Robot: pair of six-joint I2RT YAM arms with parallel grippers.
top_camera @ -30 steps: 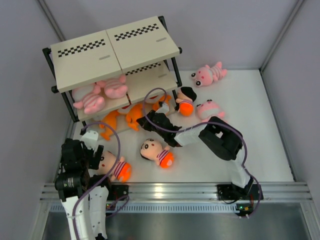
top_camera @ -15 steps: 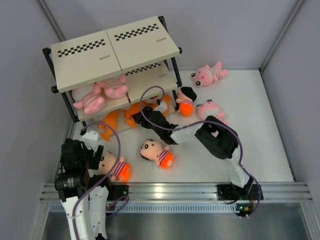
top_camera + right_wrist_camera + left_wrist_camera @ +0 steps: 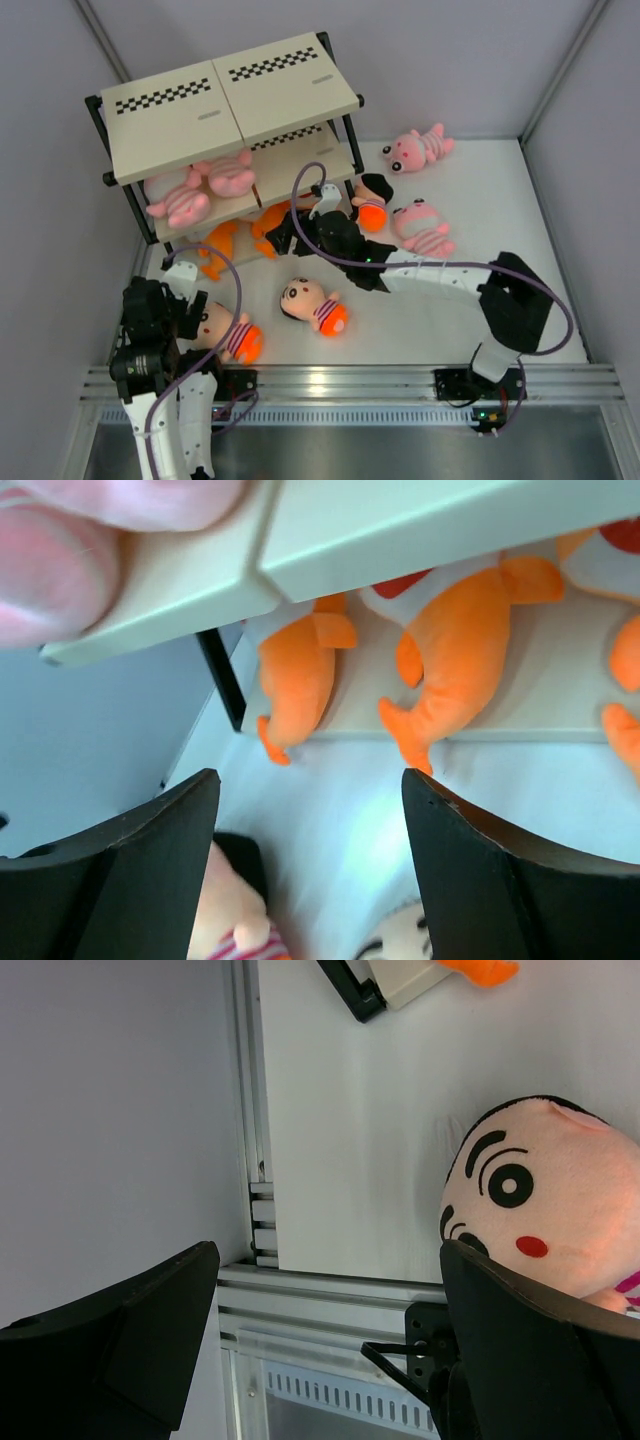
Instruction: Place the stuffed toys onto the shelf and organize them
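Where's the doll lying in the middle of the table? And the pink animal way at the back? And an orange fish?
middle doll (image 3: 303,297), top view, on its peach face.
back pink animal (image 3: 426,146), top view, on its striped body.
left orange fish (image 3: 300,675), right wrist view, on its body.

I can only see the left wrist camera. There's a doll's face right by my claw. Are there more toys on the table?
Observer: Yes. The top camera shows another doll lying in the middle of the table.
Kid: Where's the other claw?
Observer: The right claw is at the shelf's bottom board, open and empty, pointed at the orange fish lying there.
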